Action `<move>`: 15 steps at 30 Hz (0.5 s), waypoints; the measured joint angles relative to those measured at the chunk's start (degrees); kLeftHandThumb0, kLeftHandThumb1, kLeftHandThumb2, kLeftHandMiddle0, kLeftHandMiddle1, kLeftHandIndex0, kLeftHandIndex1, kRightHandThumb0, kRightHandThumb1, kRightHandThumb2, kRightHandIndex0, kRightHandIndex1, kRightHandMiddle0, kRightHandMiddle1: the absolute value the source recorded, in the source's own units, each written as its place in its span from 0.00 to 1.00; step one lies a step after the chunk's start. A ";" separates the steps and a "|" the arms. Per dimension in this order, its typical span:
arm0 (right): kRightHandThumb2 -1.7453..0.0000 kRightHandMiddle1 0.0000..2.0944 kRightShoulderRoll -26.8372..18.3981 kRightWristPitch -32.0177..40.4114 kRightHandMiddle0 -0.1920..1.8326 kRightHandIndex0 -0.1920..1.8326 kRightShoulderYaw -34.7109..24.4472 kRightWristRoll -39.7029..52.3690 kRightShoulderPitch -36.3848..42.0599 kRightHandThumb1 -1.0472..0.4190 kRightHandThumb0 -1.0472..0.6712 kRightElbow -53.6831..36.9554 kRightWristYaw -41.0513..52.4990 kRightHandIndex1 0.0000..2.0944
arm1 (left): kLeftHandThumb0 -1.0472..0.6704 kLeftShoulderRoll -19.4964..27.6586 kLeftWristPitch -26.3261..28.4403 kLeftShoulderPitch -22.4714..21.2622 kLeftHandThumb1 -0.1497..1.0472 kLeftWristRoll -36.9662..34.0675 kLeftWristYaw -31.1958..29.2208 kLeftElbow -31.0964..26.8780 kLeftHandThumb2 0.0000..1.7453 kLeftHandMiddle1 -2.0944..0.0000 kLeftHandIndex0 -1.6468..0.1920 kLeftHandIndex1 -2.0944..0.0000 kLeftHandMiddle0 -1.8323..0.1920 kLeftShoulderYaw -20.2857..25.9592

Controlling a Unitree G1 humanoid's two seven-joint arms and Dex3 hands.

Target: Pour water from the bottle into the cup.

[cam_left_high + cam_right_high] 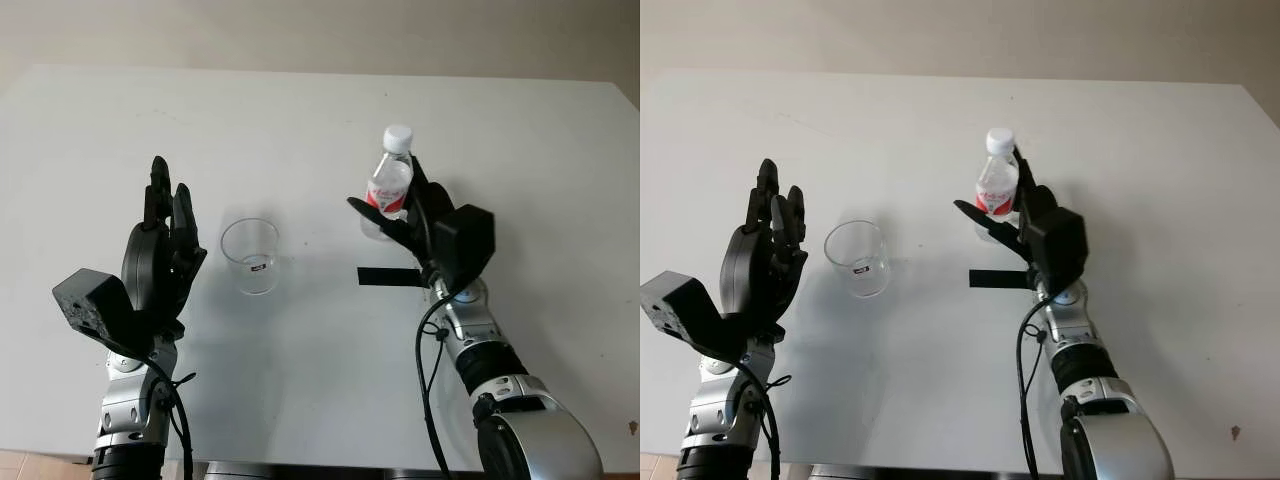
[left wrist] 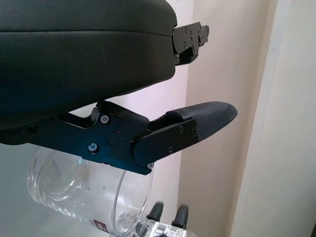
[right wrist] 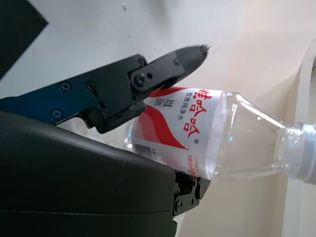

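Right hand (image 1: 415, 215) reaches for upright bottle (image 1: 390, 180).

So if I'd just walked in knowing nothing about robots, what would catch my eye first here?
Probably the right hand, right of centre on the white table, its black fingers open around an upright, white-capped water bottle with a red label. Next, the clear plastic cup standing empty near the middle. The left hand is raised open just left of the cup.

Clear plastic bottle (image 1: 390, 180), white cap on, red-and-white label, upright, right of the cup. Empty transparent cup (image 1: 250, 256), upright on the tabletop (image 1: 300, 130).
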 measured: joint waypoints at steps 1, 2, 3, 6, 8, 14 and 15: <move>0.97 0.83 0.03 -0.76 0.14 0.12 0.23 -0.56 -0.66 0.07 0.43 1.18 -0.56 0.72 | 0.20 -0.01 -0.02 0.00 1.00 0.00 0.00 0.02 0.42 0.97 0.99 0.97 0.97 0.00; 0.97 0.87 0.02 -1.29 0.14 0.12 0.44 -1.08 -1.38 0.07 0.42 2.29 -0.86 0.78 | 0.20 -0.01 -0.14 0.00 1.00 0.00 0.00 0.05 0.42 0.97 0.99 0.97 0.97 -0.01; 0.97 0.90 0.02 -1.52 0.15 0.12 0.66 -1.40 -2.20 0.07 0.41 3.39 -0.94 0.83 | 0.20 -0.02 -0.34 0.00 1.00 0.01 0.00 0.09 0.42 0.97 0.99 0.97 0.97 -0.02; 0.97 0.95 -0.08 -1.61 0.17 0.14 1.36 -2.40 -4.61 0.08 0.40 5.91 -0.67 0.91 | 0.20 -0.14 -0.59 0.00 1.00 0.14 0.07 0.09 0.42 0.97 0.99 0.97 0.97 -0.08; 0.97 0.99 -0.20 -1.60 0.19 0.16 2.16 -3.55 -5.88 0.07 0.38 7.12 -0.76 0.98 | 0.20 -0.22 -0.76 0.00 1.00 0.24 0.18 0.10 0.41 0.97 0.99 0.97 0.97 -0.12; 0.96 1.00 -0.97 -1.91 0.39 0.49 4.25 -6.90 -8.03 0.01 0.42 9.50 -2.91 1.00 | 0.20 -0.41 -0.76 0.00 1.00 0.26 0.79 0.10 0.41 0.97 0.98 0.97 0.96 -0.12; 0.96 1.00 -1.04 -1.87 0.43 0.52 4.56 -7.36 -8.15 0.00 0.43 9.54 -3.38 1.00 | 0.20 -0.54 -0.76 0.00 1.00 0.25 0.97 0.10 0.41 0.97 0.98 0.97 0.96 -0.12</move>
